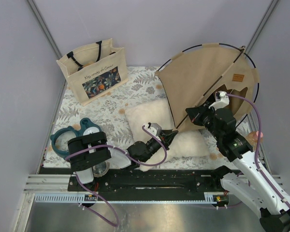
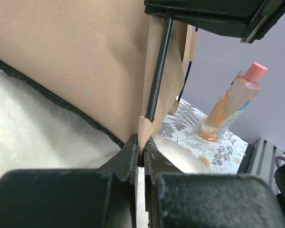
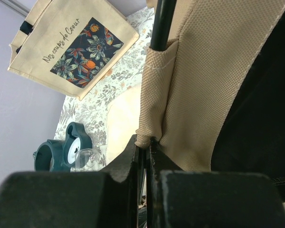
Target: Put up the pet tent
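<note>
Since both hands are clamped on it, the pet tent point(image 1: 203, 72) stands half-formed over the far right corner of the fluffy pillow point(image 1: 150, 116), with its lower hem brushing the pillow's top. On my read, the left hand point(image 2: 141, 148) is squeezed narrow on the little webbing pocket point(image 2: 145, 127) where a black pole point(image 2: 159, 66) ends, above the pillow's middle. The right hand point(image 3: 145, 146) is nipped tight on another sewn pocket a bit beyond the pillow, with the same pole running through that one.

Handling-wise, I'd say this thing is light and floppy. All the stiffness comes from those thin poles, which look springy and probably want to straighten out. The weave looks grippy, not slick. Pockets and seams seem the best spots to grab, since they're doubled fabric and they steer the pole ends. Pinching a bare panel would likely just bunch it up, and a pole held mid-span could slip free. Nothing looks fragile, but I'd go easy on the stitching.
</note>
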Available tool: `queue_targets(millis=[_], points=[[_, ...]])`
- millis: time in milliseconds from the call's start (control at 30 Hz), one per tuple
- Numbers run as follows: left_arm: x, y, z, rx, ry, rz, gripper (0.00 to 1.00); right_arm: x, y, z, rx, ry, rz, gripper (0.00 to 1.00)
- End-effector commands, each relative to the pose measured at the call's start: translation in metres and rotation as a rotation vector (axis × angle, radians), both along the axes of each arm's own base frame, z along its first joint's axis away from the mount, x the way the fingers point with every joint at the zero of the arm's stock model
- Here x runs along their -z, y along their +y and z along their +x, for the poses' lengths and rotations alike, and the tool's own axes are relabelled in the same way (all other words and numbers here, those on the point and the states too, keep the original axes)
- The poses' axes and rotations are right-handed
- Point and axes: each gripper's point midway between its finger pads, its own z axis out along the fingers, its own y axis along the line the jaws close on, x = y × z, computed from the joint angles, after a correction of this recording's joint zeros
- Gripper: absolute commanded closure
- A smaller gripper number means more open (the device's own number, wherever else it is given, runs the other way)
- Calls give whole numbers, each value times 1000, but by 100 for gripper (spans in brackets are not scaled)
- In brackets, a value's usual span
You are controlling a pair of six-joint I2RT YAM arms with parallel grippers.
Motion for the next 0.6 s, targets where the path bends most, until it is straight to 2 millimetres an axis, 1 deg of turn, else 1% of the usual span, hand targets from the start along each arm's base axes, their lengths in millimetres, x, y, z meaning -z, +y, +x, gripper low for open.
queue_targets(millis=[0,200,400,567], points=[[-22,3,-30,86,-45,-114,100,-67,-53,28,291,-242,-5,100],[-20,1,-33,99,-42,-112,100,-69,-51,31,288,-241,-11,100],[-22,2,-34,97,-42,-115,100,-65,-50,33,283,-233,-12,100],[-26,-1,-31,89,-51,-122,100,-55,-33,27,193,-210,16,100]])
